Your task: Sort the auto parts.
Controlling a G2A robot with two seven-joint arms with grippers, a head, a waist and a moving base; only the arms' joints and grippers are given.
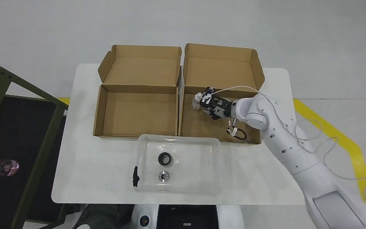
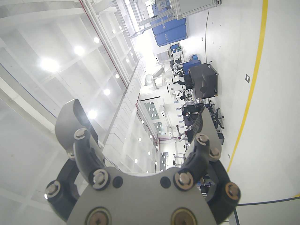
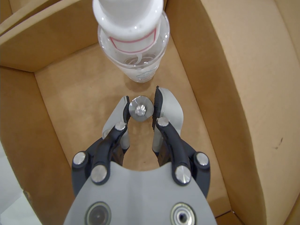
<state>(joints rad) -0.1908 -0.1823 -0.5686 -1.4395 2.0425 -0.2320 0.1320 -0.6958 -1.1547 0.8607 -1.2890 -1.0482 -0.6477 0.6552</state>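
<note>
The right gripper [image 3: 141, 101] is over the right cardboard box [image 1: 220, 66], toward the wall that this box shares with its neighbour. Its two fingers are drawn in close and pinch a small round silver part [image 3: 140, 111] by its rim, one pad on either side. The part is a flat metal disc with a raised stud at its centre, and it is held over the box floor; whether it touches the cardboard cannot be told. Just beyond the fingertips, deeper in the same box, a clear bottle [image 3: 136, 54] with a white cap stands upright, near the held part but apart from it. A second, left cardboard box [image 1: 137, 111] lies side by side with the right box, their walls touching, and both have their lids folded back. A clear tray [image 1: 197, 166] sits against the near walls of the two boxes and straddles their joint. It holds a black ring [image 1: 166, 158] and a silver disc [image 1: 164, 176], set close together. The left gripper [image 2: 139, 108] is spread wide with nothing between its fingers; it points up toward ceiling lights, and its place relative to the right box cannot be told.
</note>
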